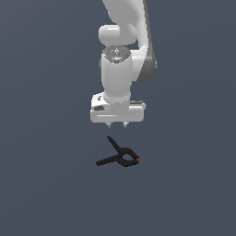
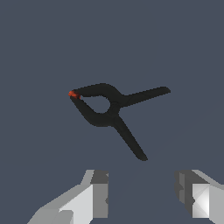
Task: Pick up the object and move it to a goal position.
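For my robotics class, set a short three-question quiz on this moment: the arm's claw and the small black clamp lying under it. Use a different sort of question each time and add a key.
1. True or false: the claw is shut on the spring clamp.
2. The clamp's tip is which colour? A) blue B) orange-red C) white
3. Fill in: in the wrist view the claw's two fingers stand ____, with nothing between them.

Key
1. False: the clamp lies on the dark surface below the claw, untouched.
2. B
3. apart
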`<state>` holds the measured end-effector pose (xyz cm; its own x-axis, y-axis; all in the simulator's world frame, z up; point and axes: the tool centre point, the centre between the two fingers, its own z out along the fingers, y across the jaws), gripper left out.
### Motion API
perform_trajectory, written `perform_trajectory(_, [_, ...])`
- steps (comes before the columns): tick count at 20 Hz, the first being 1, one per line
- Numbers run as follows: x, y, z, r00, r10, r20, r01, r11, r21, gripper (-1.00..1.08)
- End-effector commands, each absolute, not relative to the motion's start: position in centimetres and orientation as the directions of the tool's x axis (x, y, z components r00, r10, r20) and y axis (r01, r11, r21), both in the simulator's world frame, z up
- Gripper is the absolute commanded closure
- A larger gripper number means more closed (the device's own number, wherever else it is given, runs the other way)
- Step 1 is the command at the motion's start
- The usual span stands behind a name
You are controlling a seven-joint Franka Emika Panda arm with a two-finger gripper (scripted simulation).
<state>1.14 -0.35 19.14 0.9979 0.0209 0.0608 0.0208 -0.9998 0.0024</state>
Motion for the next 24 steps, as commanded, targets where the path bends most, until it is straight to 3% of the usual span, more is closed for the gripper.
perform_trajectory(1, [1.1, -0.4, 19.2, 0.998, 0.021, 0.061, 0.021, -1.000, 0.002, -0.20])
perform_trajectory(12, [1.2, -0.7, 16.9, 0.992, 0.123, 0.009, 0.123, -0.992, 0.024, -0.20])
perform_trajectory(24, [0.7, -2.0, 9.9, 0.894, 0.417, -0.162, 0.427, -0.904, 0.028, -0.20])
